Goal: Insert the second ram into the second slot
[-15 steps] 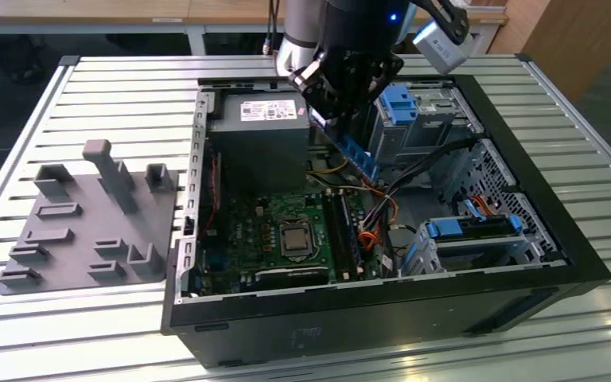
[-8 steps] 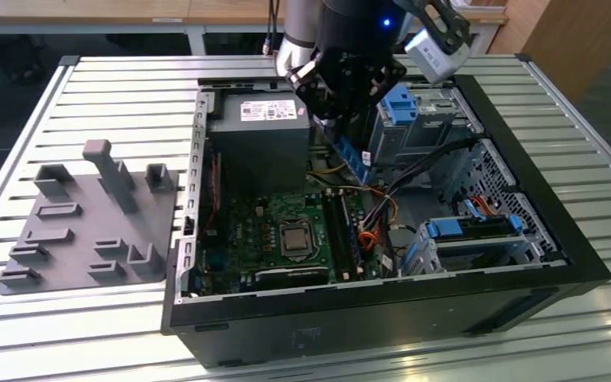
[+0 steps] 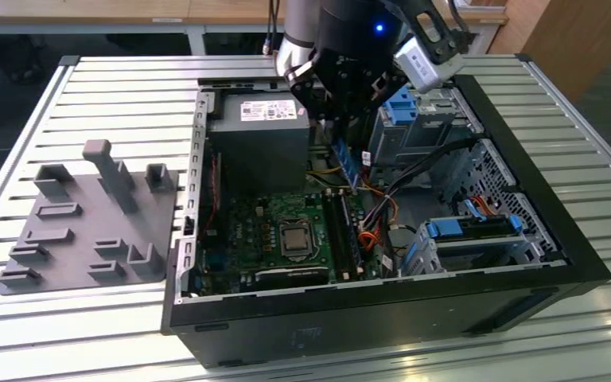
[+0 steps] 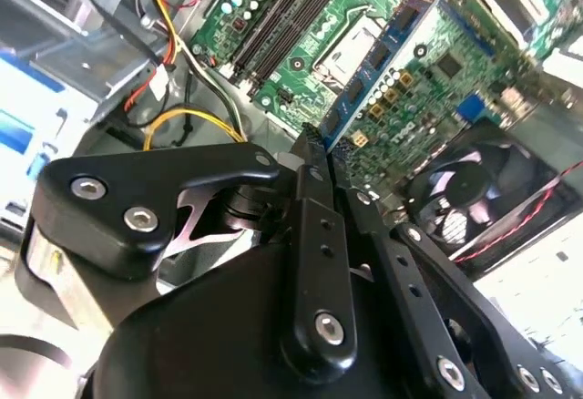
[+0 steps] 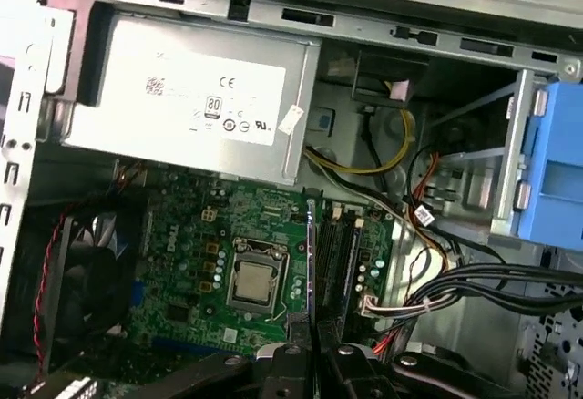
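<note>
The second ram (image 3: 346,165) is a thin blue board that hangs edge-down above the motherboard (image 3: 252,231) inside the open computer case (image 3: 560,239). My gripper (image 3: 337,137) is shut on its upper end. In the second wrist view the black fingers (image 4: 314,208) clamp the ram (image 4: 378,57), which stretches away over the green board. In the first wrist view the ram (image 5: 311,262) shows edge-on, just beside the dark memory slots (image 5: 339,253) and above them. The slots (image 3: 343,231) lie below the ram, next to the processor socket (image 3: 293,237).
A grey power supply (image 3: 258,139) sits beside the ram's path. Bundled cables (image 3: 385,215) and a blue drive bracket (image 3: 476,227) crowd the exterior view's right of the slots. A case fan (image 4: 465,199) is at the board's edge. A grey fixture plate (image 3: 83,227) lies outside the case.
</note>
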